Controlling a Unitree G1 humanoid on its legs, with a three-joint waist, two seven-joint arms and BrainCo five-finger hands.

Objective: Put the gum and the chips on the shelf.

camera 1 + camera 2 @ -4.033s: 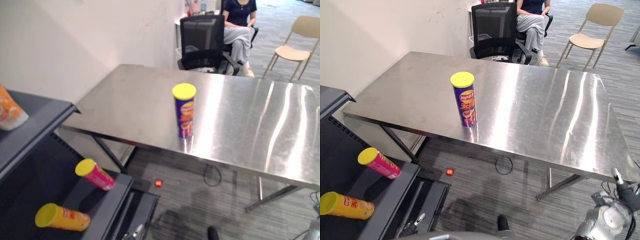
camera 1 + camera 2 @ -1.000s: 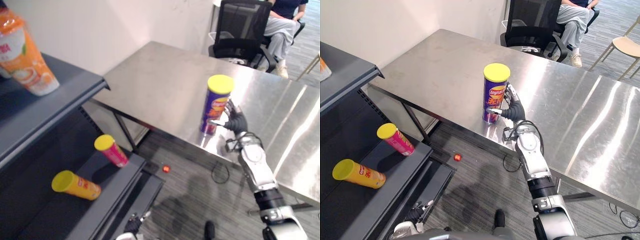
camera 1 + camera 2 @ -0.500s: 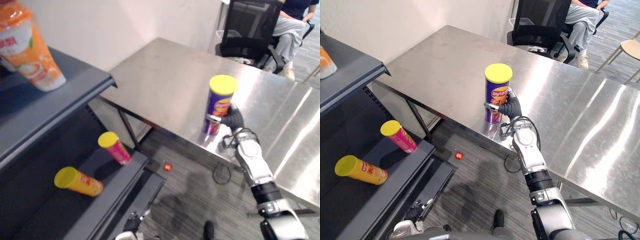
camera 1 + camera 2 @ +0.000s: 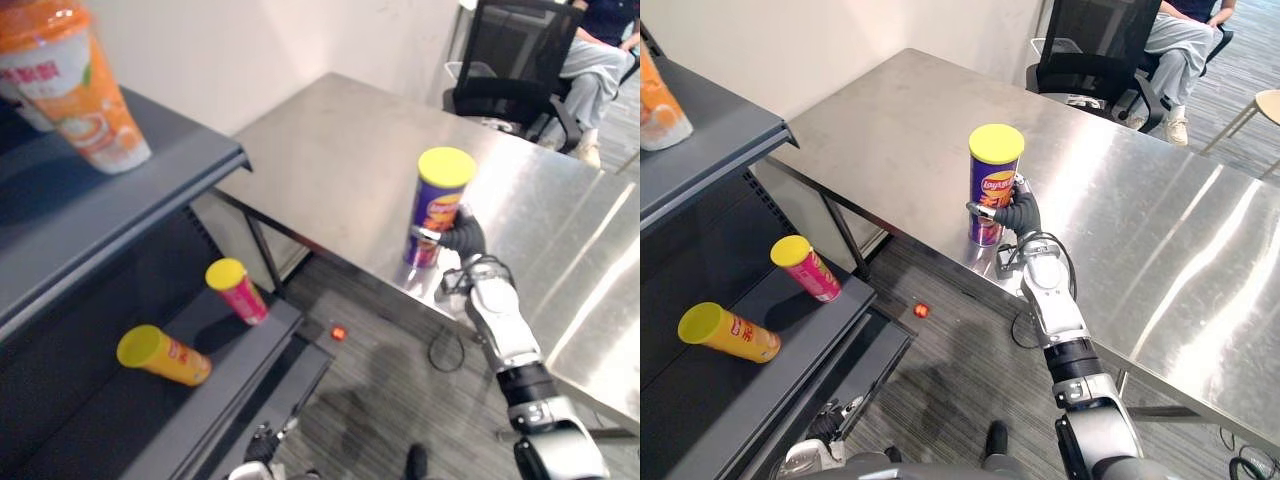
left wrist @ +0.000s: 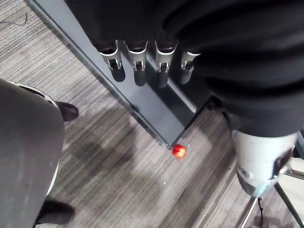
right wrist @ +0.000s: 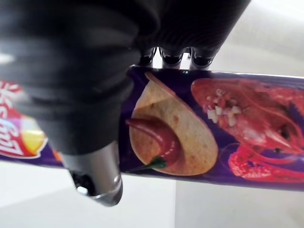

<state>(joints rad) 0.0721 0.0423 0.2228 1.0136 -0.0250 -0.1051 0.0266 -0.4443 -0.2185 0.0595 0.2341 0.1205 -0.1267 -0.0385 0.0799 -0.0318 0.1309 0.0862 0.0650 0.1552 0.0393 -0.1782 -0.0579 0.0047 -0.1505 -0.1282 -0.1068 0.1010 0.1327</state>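
Now, right arm (image 4: 1052,305) outstretched; right robot hand (image 4: 1022,214) curled round upright chips can (image 4: 990,183)

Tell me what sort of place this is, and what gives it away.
Probably an office or lab staged as a shop: a steel table, a black mesh office chair on grey carpet, and dark shelving with snack cans. The right hand grips a purple chip can.
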